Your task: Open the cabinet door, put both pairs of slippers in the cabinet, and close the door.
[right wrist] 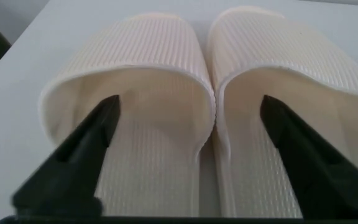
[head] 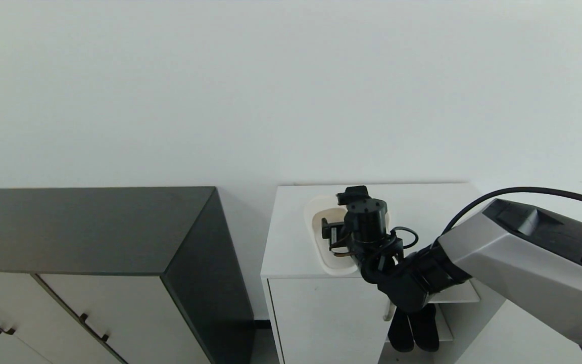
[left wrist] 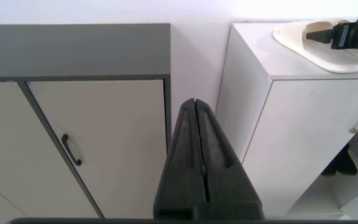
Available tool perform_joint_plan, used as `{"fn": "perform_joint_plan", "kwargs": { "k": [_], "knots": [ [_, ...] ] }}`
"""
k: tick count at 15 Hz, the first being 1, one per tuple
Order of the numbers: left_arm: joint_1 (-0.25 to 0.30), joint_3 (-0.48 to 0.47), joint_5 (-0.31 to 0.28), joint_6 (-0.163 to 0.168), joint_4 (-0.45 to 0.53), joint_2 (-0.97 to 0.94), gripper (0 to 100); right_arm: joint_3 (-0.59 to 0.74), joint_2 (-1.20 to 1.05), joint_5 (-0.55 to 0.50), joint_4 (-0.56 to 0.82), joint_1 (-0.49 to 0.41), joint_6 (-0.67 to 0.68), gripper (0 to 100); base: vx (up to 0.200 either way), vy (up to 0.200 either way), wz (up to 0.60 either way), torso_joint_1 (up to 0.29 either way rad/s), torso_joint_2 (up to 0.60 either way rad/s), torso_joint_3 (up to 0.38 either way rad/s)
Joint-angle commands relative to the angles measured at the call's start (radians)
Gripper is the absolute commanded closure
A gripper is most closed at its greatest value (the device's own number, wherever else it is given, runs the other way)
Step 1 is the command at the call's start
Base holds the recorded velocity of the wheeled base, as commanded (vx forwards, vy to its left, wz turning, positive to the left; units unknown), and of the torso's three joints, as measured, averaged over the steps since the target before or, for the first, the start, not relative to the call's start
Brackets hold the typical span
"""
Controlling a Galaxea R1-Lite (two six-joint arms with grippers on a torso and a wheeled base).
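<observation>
Fingers (right wrist: pixel 73 162) of the right claw (right wrist: pixel 191 102) are spread, one tip inside each cream slipper (right wrist: pixel 160 62) beneath it on the white cabinet (head: pixel 291 237). Black slippers (head: pixel 415 328) sit lower, inside; the left claw (left wrist: pixel 196 124) is clenched empty.

1. The right arm (head: pixel 523 258) comes in from the lower right of the head view. Its grey-shelled forearm slants up toward the middle, and a black cable (head: pixel 523 190) arcs above it.
2. The black wrist (head: pixel 412 285) bends sharply at the end of the forearm and turns the claw toward the robot's left.
3. The right claw (head: pixel 332 238) is wide open. Its two dark fingers (right wrist: pixel 73 168) are spread far apart, with their tips level with each other.
4. The left claw (left wrist: pixel 195 109) is closed — its two dark fingers (left wrist: pixel 213 162) are pressed flat together with only a thin seam between them, and they taper to a blunt, rounded tip.
</observation>
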Motion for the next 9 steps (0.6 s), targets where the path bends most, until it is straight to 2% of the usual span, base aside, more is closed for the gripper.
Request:
{"fn": "perform_joint_plan", "kwargs": {
  "k": [1, 6, 9],
  "knots": [
    [0.000, 0.000, 0.001, -0.002, 0.000, 0.001, 100, -0.028, 0.026, 0.000, 0.001, -0.004, 0.001, 100, 0.000, 0.000, 0.00, 0.000, 0.00, 0.000],
    [0.000, 0.000, 0.001, -0.002, 0.000, 0.001, 100, -0.017, -0.014, -0.007, 0.003, -0.004, -0.001, 100, 0.000, 0.000, 0.00, 0.000, 0.00, 0.000],
    [0.000, 0.000, 0.001, 0.000, 0.000, 0.001, 100, 0.153, -0.218, -0.004, 0.005, 0.027, -0.022, 100, 0.000, 0.000, 0.00, 0.000, 0.00, 0.000]
  ]
}}
